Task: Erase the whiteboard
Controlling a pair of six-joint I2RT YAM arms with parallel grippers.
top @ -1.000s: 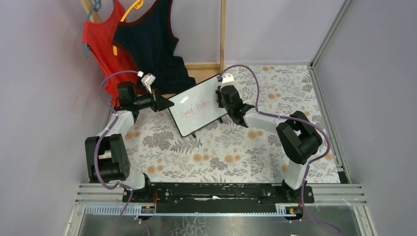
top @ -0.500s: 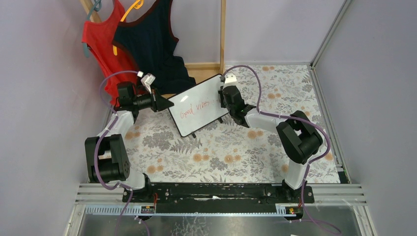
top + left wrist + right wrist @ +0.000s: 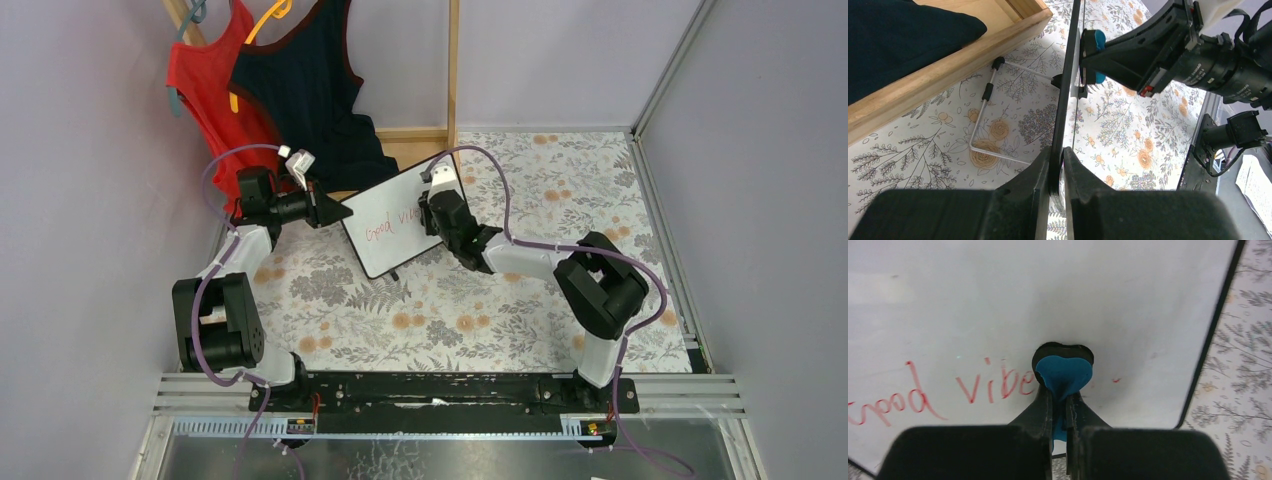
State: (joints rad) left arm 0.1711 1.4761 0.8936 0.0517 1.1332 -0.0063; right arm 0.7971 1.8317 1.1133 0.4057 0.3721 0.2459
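Observation:
The whiteboard (image 3: 385, 232) with a black frame stands tilted on the floral table, with red writing "Good vibe" (image 3: 938, 395) on it. My left gripper (image 3: 338, 212) is shut on the board's left edge (image 3: 1062, 115), seen edge-on in the left wrist view. My right gripper (image 3: 428, 207) is shut on a blue-and-black eraser (image 3: 1064, 375) and presses it against the board face just right of the "e". A small red mark (image 3: 1116, 380) shows to the right of the eraser. The eraser also shows in the left wrist view (image 3: 1098, 42).
A red top (image 3: 215, 95) and a dark top (image 3: 315, 85) hang at the back left over a wooden frame (image 3: 948, 70). The board's wire stand (image 3: 993, 120) rests on the table behind it. Grey walls close the cell on both sides.
My right gripper has moved left across the board with the eraser, from the board's right edge onto the end of the writing. The last letter is gone. The left arm has not moved.

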